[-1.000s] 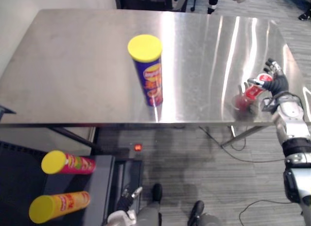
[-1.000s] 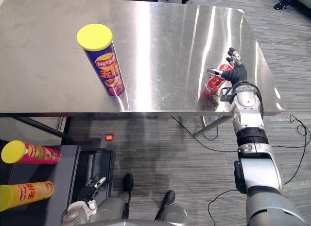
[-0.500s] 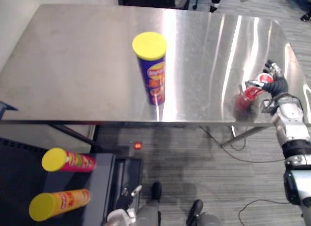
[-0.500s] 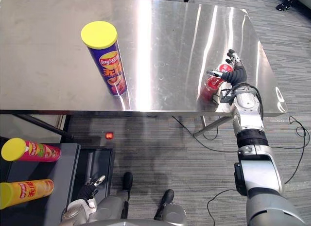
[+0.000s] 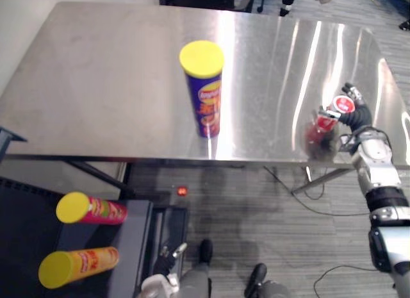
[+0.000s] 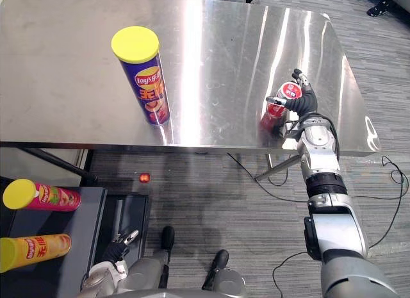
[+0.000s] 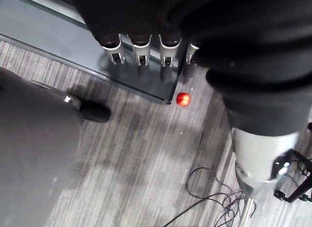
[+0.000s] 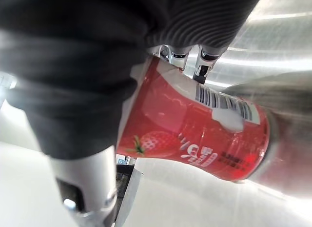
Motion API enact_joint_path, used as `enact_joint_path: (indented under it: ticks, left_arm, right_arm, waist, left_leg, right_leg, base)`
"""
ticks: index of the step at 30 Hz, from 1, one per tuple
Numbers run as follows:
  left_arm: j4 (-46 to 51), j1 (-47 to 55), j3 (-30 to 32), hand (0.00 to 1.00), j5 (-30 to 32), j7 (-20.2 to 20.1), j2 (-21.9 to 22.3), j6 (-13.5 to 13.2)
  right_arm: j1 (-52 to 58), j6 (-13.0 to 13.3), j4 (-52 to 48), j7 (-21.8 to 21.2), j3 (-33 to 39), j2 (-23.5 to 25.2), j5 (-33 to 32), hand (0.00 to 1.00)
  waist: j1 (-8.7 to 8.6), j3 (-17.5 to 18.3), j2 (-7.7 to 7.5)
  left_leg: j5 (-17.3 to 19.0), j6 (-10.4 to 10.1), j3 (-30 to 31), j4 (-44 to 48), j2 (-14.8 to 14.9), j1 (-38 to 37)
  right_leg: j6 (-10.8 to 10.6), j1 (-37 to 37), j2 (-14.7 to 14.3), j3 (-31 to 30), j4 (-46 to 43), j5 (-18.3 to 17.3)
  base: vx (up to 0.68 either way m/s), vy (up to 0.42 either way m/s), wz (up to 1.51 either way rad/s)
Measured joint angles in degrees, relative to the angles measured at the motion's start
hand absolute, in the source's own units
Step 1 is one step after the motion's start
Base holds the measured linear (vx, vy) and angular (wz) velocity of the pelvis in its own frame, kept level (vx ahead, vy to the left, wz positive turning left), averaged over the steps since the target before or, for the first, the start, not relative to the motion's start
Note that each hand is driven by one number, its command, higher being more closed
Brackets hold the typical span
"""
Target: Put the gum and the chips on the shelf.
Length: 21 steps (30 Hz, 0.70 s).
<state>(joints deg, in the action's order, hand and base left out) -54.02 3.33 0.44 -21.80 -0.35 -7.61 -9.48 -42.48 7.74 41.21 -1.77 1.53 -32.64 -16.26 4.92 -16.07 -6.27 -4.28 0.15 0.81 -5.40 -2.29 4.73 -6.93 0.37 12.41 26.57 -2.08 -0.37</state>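
Note:
A purple chips can (image 5: 206, 96) with a yellow lid stands upright near the middle of the steel table (image 5: 96, 86). Close to the table's front right edge, my right hand (image 5: 356, 116) is open round the red gum tub (image 5: 337, 107). The tub stands upright, its red-and-white lid facing up, and its reflection shows on the steel below it. In the right wrist view the fingers (image 8: 202, 61) reach past the tub (image 8: 204, 134). My left hand (image 5: 164, 264) hangs low beside the dark shelf (image 5: 138, 234), fingers (image 7: 141, 49) straight and holding nothing.
Two more chips cans stand on the shelf at the lower left, a pink one (image 5: 90, 209) above an orange one (image 5: 77, 266). A small red light (image 5: 182, 192) glows on the floor under the table's front edge. Grey carpet lies in front of the table.
My right hand has shifted a little at the gum tub. The view has shifted slightly; the chips can stays where it was.

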Motion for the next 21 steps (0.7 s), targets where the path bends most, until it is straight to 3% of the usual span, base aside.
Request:
enact_joint_path:
  ticks: [6, 21]
  left_arm:
    - [-0.05, -0.37, 0.00, 0.00, 0.00, 0.00, -0.49, 0.02]
    - [-0.04, -0.43, 0.04, 0.00, 0.11, 0.06, -0.46, 0.02]
  right_arm:
    - [0.00, 0.07, -0.31, 0.09, 0.04, 0.59, 0.08, 1.00]
    - [2.54, 0.08, -6.53, 3.30, 0.40, 2.23, 4.85, 1.00]
  waist:
    - [0.01, -0.47, -0.83]
    - [0.12, -0.47, -0.85]
  left_leg:
    - [0.00, 0.00, -0.05, 0.00, 0.02, 0.00]
    - [-0.08, 0.11, 0.38, 0.00, -0.07, 0.11]
  right_leg:
    - [0.09, -0.06, -0.02, -0.03, 0.00, -0.06]
    - [0.08, 0.04, -0.02, 0.17, 0.00, -0.05]
  base:
    - [0.00, 0.000, 0.00]
    - [0.00, 0.000, 0.00]
